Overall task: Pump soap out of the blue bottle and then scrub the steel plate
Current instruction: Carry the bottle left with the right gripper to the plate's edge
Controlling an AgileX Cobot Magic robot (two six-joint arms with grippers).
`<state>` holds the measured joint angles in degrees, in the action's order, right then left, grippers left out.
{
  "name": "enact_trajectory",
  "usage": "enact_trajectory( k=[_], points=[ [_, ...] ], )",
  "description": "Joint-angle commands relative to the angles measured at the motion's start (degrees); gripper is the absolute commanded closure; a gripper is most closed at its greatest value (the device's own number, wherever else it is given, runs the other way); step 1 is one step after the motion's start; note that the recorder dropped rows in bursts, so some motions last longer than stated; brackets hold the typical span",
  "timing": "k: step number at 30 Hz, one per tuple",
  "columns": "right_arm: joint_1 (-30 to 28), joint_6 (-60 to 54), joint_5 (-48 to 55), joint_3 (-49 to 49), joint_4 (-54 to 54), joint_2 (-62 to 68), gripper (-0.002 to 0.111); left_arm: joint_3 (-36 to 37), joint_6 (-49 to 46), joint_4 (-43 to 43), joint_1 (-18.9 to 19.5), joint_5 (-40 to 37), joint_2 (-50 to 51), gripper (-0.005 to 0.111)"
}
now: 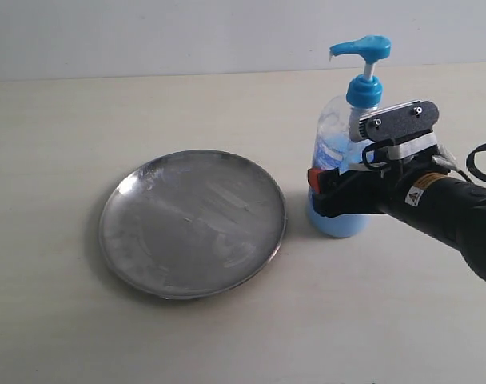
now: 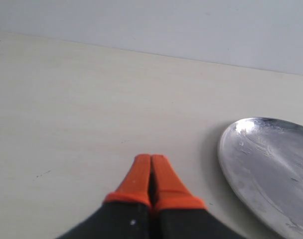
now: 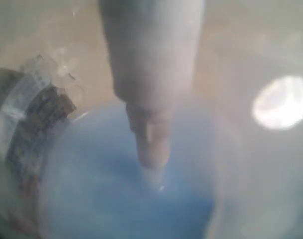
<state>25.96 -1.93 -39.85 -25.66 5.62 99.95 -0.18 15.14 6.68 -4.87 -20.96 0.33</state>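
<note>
OK, steel plate (image 1: 193,224) lies flat on the pale worktop (image 1: 67,320), rim up, streaky and scuffed all over. No blue blob on it in the ext. view.

Blue bottle (image 1: 336,132) stands upright just beside the plate, on the side where the right arm (image 1: 455,212) comes in. It is close to the rim but not touching it. Pump head (image 1: 361,50) is up, w/ the spout pointing out over the plate side. Soap (image 1: 337,226) fills the lower part of the bottle, light blue.

Right gripper (image 1: 331,194) is at the bottle's lower body. The near finger runs across the front of the bottle, its red tip (image 1: 313,178) poking out on the plate side. The far finger is hidden behind the bottle, so I cannot tell if it's clamped on or just straddling.

Right wrist cam is v. close and blurred. The bottle fills the whole shot, w/ blue soap (image 3: 116,199) low in it, a grey tube (image 3: 149,134) dipping into it and a bit of label (image 3: 34,124) at the edge. No fingers show there.

Left gripper (image 2: 150,160) has its orange fingers (image 2: 137,179) pressed together, nothing between them. It hangs over bare worktop (image 2: 67,109) near the plate (image 2: 271,169), on the side away from the bottle. The plate edge is clear of the tips, and this gripper doesn't show in the ext. view.
</note>
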Motion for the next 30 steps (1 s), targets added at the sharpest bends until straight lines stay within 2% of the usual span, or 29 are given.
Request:
enact_trajectory(
  k=[1, 14, 17, 20, 25, 30],
  points=[
    [0.1, -1.7, -2.9, 0.2, -4.0, -0.3, 0.106, 0.2, -0.1, 0.2, 0.1, 0.1, -0.3, 0.107],
    [0.1, -5.8, 5.9, 0.2, -4.1, -8.0, 0.108, 0.2, -0.1, 0.2, 0.1, 0.1, -0.3, 0.107],
    [1.8, -7.4, 7.3, 0.2, -2.8, -8.0, 0.108, 0.2, -0.1, 0.2, 0.1, 0.1, -0.3, 0.107],
    [5.6, -15.0, 7.6, 0.2, 5.4, -8.0, 0.108, 0.2, -0.1, 0.2, 0.1, 0.1, -0.3, 0.107],
    [12.0, -33.0, 7.2, 0.2, 26.3, -8.0, 0.108, 0.2, -0.1, 0.2, 0.1, 0.1, -0.3, 0.107],
    [15.4, -36.7, 6.1, 0.1, 33.5, -8.0, 0.108, 0.2, -0.1, 0.2, 0.1, 0.1, -0.3, 0.107]
  ],
)
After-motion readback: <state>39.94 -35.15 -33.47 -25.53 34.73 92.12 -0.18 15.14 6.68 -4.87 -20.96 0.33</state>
